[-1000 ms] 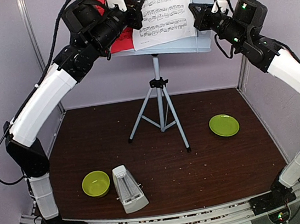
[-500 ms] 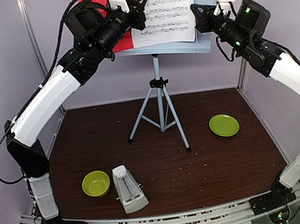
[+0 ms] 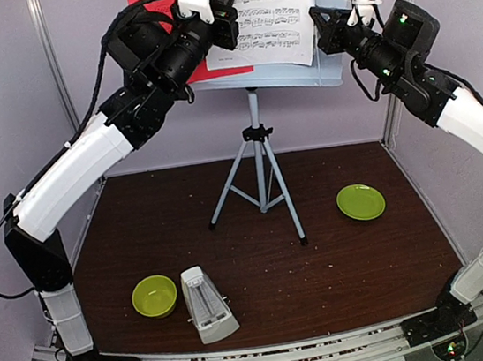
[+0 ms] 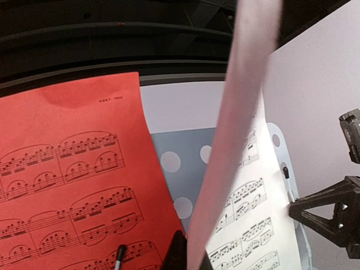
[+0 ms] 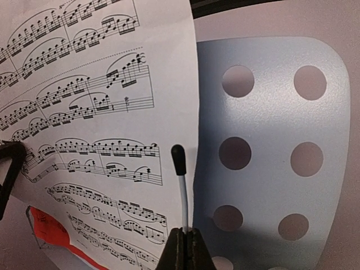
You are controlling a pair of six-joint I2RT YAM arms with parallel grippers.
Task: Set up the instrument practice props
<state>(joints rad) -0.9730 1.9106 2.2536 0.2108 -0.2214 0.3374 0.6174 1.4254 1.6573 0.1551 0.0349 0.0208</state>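
I see the left gripper (image 3: 222, 21) at the top centre of the overhead view. Its fingers seem to pinch the left edge of the white sheet (image 3: 277, 7), which leans on the music stand (image 3: 256, 134) with the red sheet (image 4: 67, 169) at its left. The right gripper (image 5: 183, 250) hangs at the stand's right side, fingers pressed together on a thin white rod, while the metronome (image 3: 207, 305) sits on the table (image 3: 263, 275) at lower left, just beside the green bowl (image 3: 154, 296).

A red paper sheet (image 4: 62, 180) and a white paper sheet (image 3: 271, 12) both carry black printed notes. The pale blue metal stand (image 5: 270, 118) is dotted with holes.
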